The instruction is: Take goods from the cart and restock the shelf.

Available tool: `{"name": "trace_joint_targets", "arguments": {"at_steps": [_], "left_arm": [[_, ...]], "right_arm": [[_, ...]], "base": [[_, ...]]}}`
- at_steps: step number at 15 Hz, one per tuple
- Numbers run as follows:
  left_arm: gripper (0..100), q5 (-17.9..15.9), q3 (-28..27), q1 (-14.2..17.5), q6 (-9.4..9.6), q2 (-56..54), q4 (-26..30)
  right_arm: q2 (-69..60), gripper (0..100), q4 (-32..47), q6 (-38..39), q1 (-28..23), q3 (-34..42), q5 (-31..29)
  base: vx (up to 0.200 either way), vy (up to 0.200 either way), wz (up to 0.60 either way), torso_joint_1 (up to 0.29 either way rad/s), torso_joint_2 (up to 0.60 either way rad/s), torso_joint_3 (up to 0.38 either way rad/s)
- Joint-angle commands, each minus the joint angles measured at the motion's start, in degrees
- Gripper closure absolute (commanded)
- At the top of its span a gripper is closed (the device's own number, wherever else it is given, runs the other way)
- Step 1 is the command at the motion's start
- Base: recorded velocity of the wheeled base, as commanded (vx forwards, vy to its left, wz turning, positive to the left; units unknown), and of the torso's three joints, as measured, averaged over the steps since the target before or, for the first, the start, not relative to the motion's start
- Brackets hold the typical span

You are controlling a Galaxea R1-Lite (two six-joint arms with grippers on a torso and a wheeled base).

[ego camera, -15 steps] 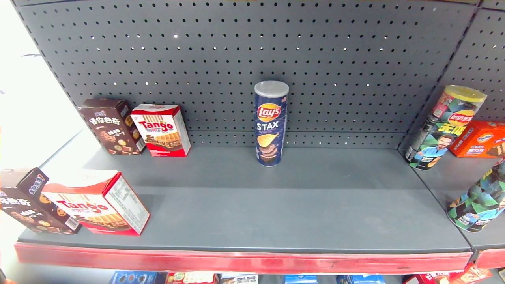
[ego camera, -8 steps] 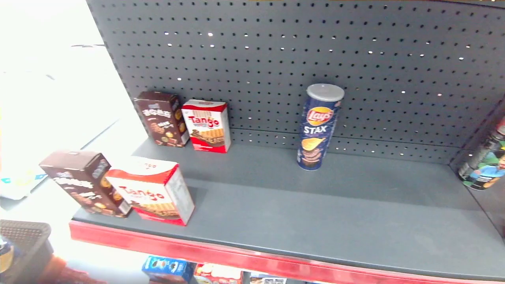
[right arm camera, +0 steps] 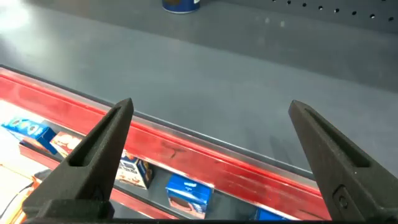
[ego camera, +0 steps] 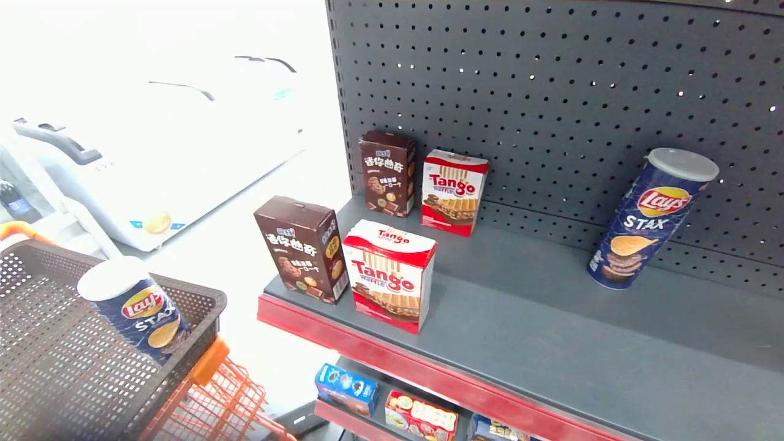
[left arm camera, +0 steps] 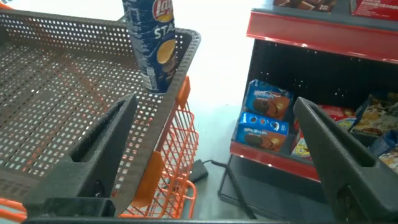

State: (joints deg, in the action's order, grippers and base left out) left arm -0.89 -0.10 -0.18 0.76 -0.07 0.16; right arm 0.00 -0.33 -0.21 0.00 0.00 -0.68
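Observation:
A dark blue chip can with a white lid [ego camera: 136,309] stands upright in the cart's dark mesh basket [ego camera: 55,367], near its far corner; the left wrist view shows this can [left arm camera: 151,43] too. My left gripper [left arm camera: 211,165] hangs open over the basket's rim, short of the can. A second blue chip can [ego camera: 648,219] stands on the grey shelf [ego camera: 551,343] against the pegboard. My right gripper [right arm camera: 211,162] is open in front of the shelf's red front edge [right arm camera: 205,155], with nothing between its fingers; the can's base [right arm camera: 181,5] shows far back.
Two brown cookie boxes [ego camera: 304,248] [ego camera: 386,173] and two red-and-white wafer boxes [ego camera: 390,274] [ego camera: 453,191] stand at the shelf's left end. The cart has an orange wire frame [ego camera: 214,404]. Boxed goods [ego camera: 346,387] fill the lower shelf. A white freezer [ego camera: 153,165] stands behind.
The head camera has swung left, so the shelf has slid right and the cart with its can has come into view. The goods on the shelf have not moved.

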Motion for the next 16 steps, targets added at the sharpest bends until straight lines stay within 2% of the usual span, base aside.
{"name": "trace_joint_targets", "arguments": {"at_steps": [1, 11, 12, 16], "left_arm": [[0, 0.0, 0.0, 0.0, -0.05, 0.1, 0.0], [0, -0.2, 0.0, 0.0, 0.12, 0.1, 0.0], [0, -0.1, 0.0, 0.0, 0.04, 0.1, 0.0], [0, -0.1, 0.0, 0.0, 0.04, 0.1, 0.0]], "right_arm": [[0.0, 0, 0.0, -0.1, -0.1, 0.0, 0.0], [0.0, 0, 0.0, -0.1, -0.1, 0.0, 0.0], [0.0, 0, 0.0, -0.2, -0.1, 0.0, 0.0], [0.0, 0, 0.0, 0.0, 0.0, 0.0, 0.0]], "base": [[0.0, 0.0, 0.0, 0.0, 0.0, 0.0], [0.0, 0.0, 0.0, 0.0, 0.0, 0.0], [0.0, 0.0, 0.6, 0.002, 0.0, 0.007], [0.0, 0.0, 0.0, 0.0, 0.0, 0.0]]}}
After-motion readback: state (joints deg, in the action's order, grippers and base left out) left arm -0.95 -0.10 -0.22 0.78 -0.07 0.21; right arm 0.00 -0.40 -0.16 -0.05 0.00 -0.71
